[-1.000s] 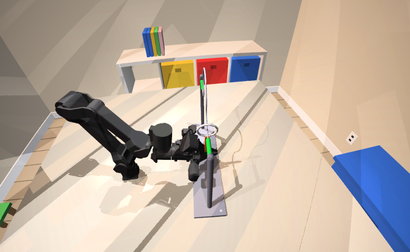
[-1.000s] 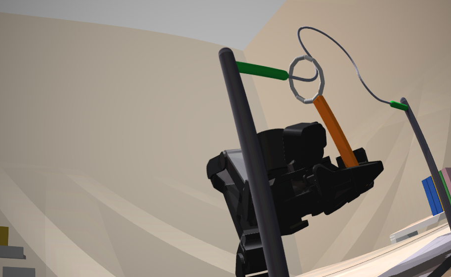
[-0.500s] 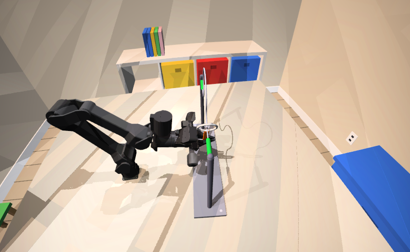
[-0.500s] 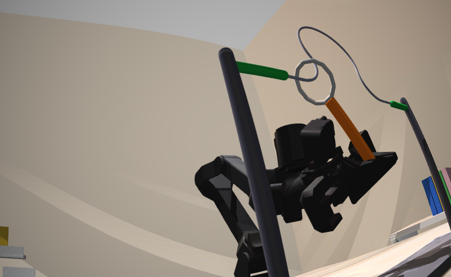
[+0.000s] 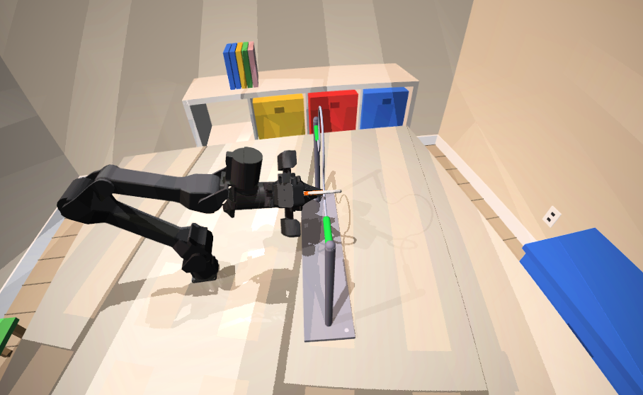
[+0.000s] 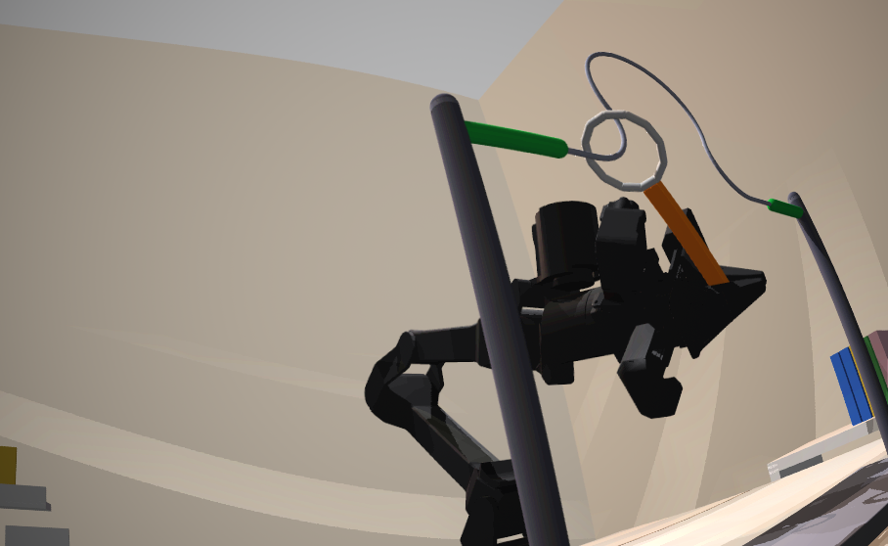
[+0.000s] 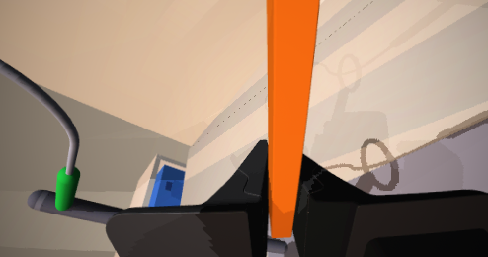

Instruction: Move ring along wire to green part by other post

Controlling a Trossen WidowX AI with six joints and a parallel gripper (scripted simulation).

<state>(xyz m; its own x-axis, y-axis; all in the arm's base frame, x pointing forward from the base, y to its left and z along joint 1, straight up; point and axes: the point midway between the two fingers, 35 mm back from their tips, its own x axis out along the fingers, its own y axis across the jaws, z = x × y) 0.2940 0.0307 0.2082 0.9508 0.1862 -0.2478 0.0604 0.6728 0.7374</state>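
- Pale wood-plank table (image 5: 412, 294) carries the setup.
- Long grey base plate (image 5: 314, 314) lies flat on it, right of centre, running near to far.
- Black arm base (image 5: 200, 267) sits left of the plate, apart from it.

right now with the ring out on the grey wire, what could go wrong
1. The ring surrounds the small curl of the thin grey wire; in the exterior view the wire passes close to its rim, so a slight drift could touch it.
2. The big arch lies ahead; the tilted orange handle may brush it if the wrist does not follow the curve.
3. The gripper clamps only the handle's lower end, so the ring could swing.
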